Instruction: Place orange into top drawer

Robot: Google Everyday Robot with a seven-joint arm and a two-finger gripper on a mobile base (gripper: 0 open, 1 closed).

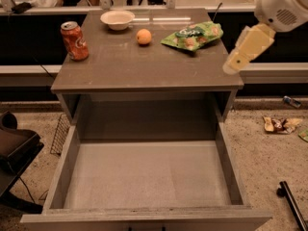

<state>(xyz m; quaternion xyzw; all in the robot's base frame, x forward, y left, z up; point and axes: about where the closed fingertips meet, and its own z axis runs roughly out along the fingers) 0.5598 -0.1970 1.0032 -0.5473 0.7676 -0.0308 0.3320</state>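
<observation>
The orange (143,36) sits on the grey-brown cabinet top, towards the back, between a white bowl and a green bag. The top drawer (226,160) is pulled wide open below the cabinet top, and its pale grey floor holds nothing. My gripper (244,49) hangs at the right, over the cabinet's right edge, pointing down and to the left. It is well to the right of the orange and holds nothing that I can see.
An orange-red soda can (74,41) stands at the top's left edge. A white bowl (117,19) sits at the back and a green snack bag (193,35) at the back right. A dark chair (14,150) is at the left, and litter (280,124) lies on the floor at the right.
</observation>
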